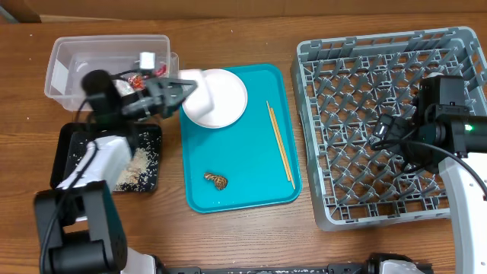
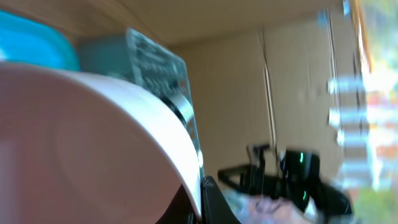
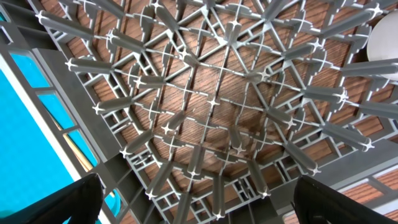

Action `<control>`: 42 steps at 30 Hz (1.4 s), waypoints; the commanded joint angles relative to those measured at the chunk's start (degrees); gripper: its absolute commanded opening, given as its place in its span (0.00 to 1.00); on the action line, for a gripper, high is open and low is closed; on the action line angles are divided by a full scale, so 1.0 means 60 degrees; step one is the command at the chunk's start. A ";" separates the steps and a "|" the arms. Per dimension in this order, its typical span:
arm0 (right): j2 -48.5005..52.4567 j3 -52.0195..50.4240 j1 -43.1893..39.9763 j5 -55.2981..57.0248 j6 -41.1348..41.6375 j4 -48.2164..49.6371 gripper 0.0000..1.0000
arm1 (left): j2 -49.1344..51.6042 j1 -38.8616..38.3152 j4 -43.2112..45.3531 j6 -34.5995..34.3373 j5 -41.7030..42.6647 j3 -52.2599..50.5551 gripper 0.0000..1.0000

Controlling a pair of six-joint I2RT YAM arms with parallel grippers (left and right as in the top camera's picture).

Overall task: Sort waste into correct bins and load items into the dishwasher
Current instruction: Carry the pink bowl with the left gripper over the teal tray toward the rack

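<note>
Reader: Plate, white and round. Where is it, and what has hold of it?

Legend: It sits over the far left corner of the teal tray, just beside the clear tub. The left claw is pinched narrow on the rim of a separate white cup or bowl, not on the plate. In the left wrist view the held cup or bowl fills much of the frame, its edge running down between the fingers. The plate's underside rests on the tray.

Reader: Which way does the dish rack lie from there?

Legend: The dish rack is to the plate's right, across the whole width of the tray and well apart from it. From overhead the plate shows as a nearly full disc, so it lies close to flat. The pegs stand upright, so loading probably calls for a carry to the right and a tip onto edge between peg rows.

Reader: Which arm is nearer?

Legend: The right claw hangs over the rack, fingers spread wide with nothing between them. It is nearer the rack, but the left arm has the cup or bowl. The chopsticks lie between plate and rack, long axis running near to far.
</note>
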 commanded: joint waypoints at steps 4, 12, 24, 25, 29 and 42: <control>-0.0051 0.0109 0.0018 0.0091 0.0011 0.0036 1.00 | -0.0131 -0.1512 0.1297 0.0987 0.0364 0.0127 0.04; -0.0051 0.0109 0.0018 0.0091 0.0007 0.0033 1.00 | -0.0127 -0.1581 0.0517 -0.0878 -0.0430 0.0718 0.04; -0.0051 0.0109 0.0018 0.0095 0.0004 0.0066 1.00 | -0.0127 -0.1300 0.0623 -0.6885 0.0834 0.1679 0.04; -0.0051 0.0109 0.0018 0.0095 0.0004 0.0066 1.00 | -0.0127 -0.1249 0.0783 -0.7340 0.0885 0.1767 0.04; -0.0051 0.0109 0.0018 0.0095 0.0007 0.0066 1.00 | -0.0127 -0.0969 0.2062 -0.8990 0.0867 0.2109 0.04; -0.0051 0.0109 0.0018 0.0095 0.0007 0.0113 1.00 | -0.0146 -0.0765 0.3599 -0.8335 0.1490 0.3351 0.04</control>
